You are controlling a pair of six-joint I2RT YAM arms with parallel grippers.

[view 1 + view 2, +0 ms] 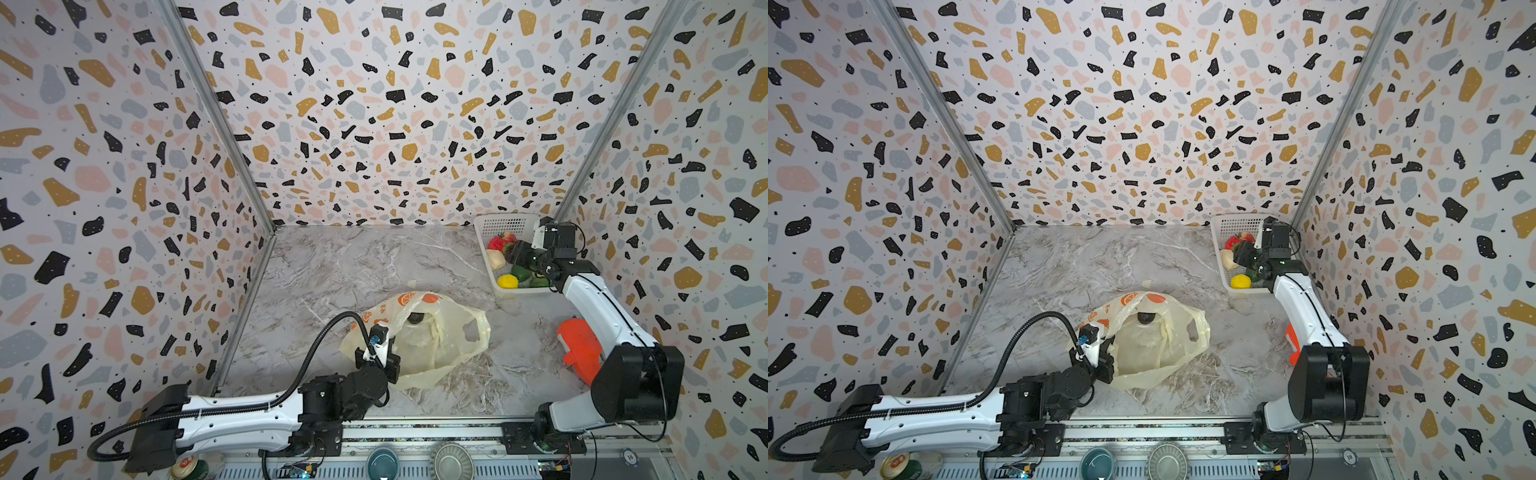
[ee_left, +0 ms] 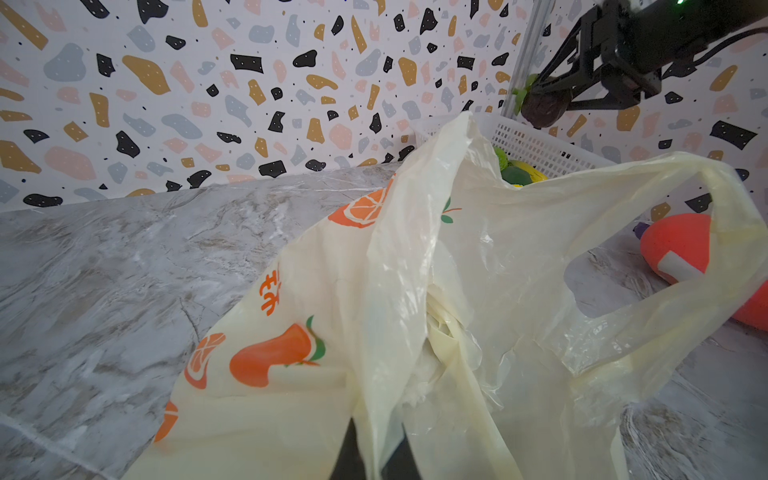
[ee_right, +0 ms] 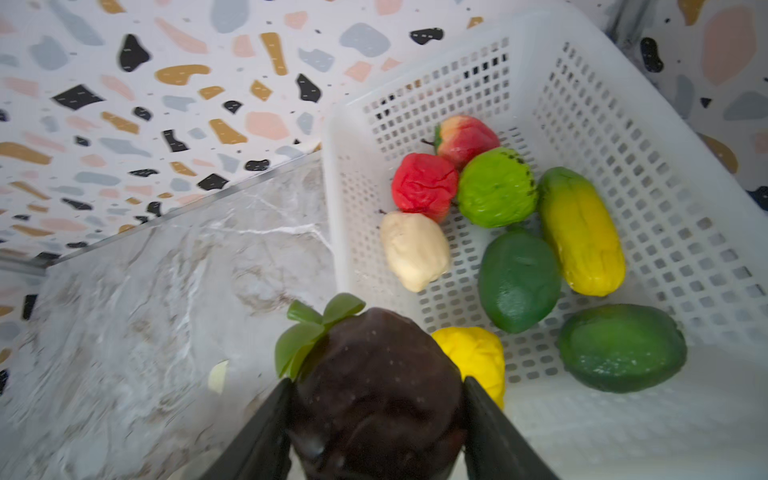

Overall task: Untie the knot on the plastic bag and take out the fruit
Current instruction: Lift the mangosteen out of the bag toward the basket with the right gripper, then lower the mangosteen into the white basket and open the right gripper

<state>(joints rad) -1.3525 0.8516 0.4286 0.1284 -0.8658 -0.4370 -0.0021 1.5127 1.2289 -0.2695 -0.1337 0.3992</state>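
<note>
The pale-yellow plastic bag (image 1: pixel 440 349) (image 1: pixel 1154 349) (image 2: pixel 478 270) lies crumpled mid-table, its mouth gaping toward the front right. The knot is not in view; a handle loop (image 1: pixel 473 332) lies loose. One dark fruit (image 1: pixel 415 318) (image 1: pixel 1145 318) rests inside the bag's mouth. My left gripper (image 1: pixel 392 338) (image 2: pixel 376 449) is shut on a fold of the bag's near-left edge. My right gripper (image 1: pixel 517 251) (image 3: pixel 375 384) grips a dark brown fruit (image 3: pixel 374 353) (image 2: pixel 544 108) with green leaves, held above the near-left rim of the white basket (image 1: pixel 494 224) (image 3: pixel 623 124).
The basket at the back right holds several fruits: red, green, yellow and cream. An orange-red toy (image 1: pixel 577 349) (image 2: pixel 681 249) lies by the right arm. A small pale scrap (image 1: pixel 411 284) sits behind the bag. Two bowls (image 1: pixel 382 463) and a can (image 1: pixel 189 467) stand below the front rail.
</note>
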